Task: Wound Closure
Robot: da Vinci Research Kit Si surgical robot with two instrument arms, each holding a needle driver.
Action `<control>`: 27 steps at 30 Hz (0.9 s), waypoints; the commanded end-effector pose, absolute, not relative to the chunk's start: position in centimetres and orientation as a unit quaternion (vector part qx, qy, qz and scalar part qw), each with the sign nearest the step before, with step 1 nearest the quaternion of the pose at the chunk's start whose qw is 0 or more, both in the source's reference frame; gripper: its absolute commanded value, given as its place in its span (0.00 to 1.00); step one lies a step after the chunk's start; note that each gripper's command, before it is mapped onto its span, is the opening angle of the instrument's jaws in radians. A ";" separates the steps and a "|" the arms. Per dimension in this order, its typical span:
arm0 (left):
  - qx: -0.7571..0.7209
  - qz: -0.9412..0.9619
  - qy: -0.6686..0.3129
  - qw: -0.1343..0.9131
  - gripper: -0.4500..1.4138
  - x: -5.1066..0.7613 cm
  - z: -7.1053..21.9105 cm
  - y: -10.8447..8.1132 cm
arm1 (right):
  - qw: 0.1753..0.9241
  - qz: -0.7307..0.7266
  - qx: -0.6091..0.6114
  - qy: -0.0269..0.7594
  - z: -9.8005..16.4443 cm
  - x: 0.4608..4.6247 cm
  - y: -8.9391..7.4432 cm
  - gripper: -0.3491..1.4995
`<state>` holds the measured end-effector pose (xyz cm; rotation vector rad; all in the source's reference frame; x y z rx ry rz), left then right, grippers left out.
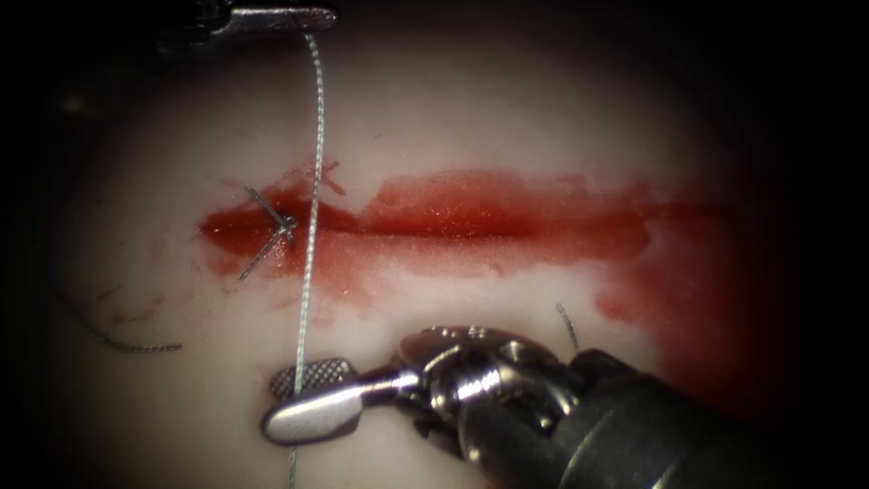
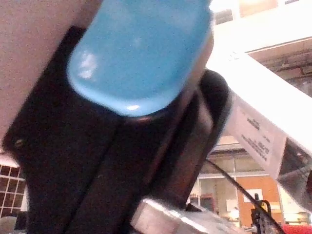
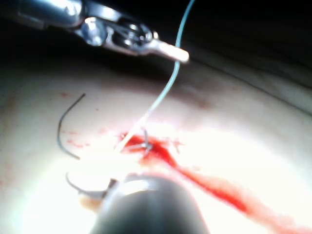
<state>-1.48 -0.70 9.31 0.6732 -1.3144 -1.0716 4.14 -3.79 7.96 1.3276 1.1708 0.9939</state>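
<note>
My left tool (image 1: pixel 312 18) clamped on thread (image 1: pixel 312 181) above cut (image 1: pixel 434 226); my right tool (image 1: pixel 312 403) jaws apart around thread below cut, nothing gripped. Knot (image 1: pixel 285 222) at cut's left end. Needle (image 3: pixel 66 129) loose on tissue (image 1: pixel 507 118). Judgement: keep strand taut, centred between jaws.

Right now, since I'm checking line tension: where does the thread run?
In the endoscope view the thread runs from the left tool at the top, down across the cut's left end beside the knot, through the right tool's open jaws.
</note>
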 end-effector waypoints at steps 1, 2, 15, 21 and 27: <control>0.290 -0.464 -0.572 0.611 0.00 -1.52 9.3 -0.6 | 0.529 0.412 0.556 0.491 8.0 4.22 -3.7 0.16; 0.290 -0.464 -0.572 0.611 0.00 -1.52 9.3 -0.6 | 0.531 0.411 0.557 0.490 8.0 4.21 -3.7 0.00; 0.339 -0.437 -0.540 0.634 0.92 -1.59 9.4 -0.9 | 0.534 0.499 0.435 0.526 8.1 3.99 -2.9 0.00; 0.416 -0.424 -0.465 0.656 0.89 -1.56 9.5 -1.4 | 0.538 0.522 0.338 0.569 8.4 3.73 -2.4 0.00; 0.474 -0.443 -0.411 0.641 0.82 -1.56 9.6 -2.1 | 0.491 0.538 0.268 0.631 8.4 3.43 -1.9 0.00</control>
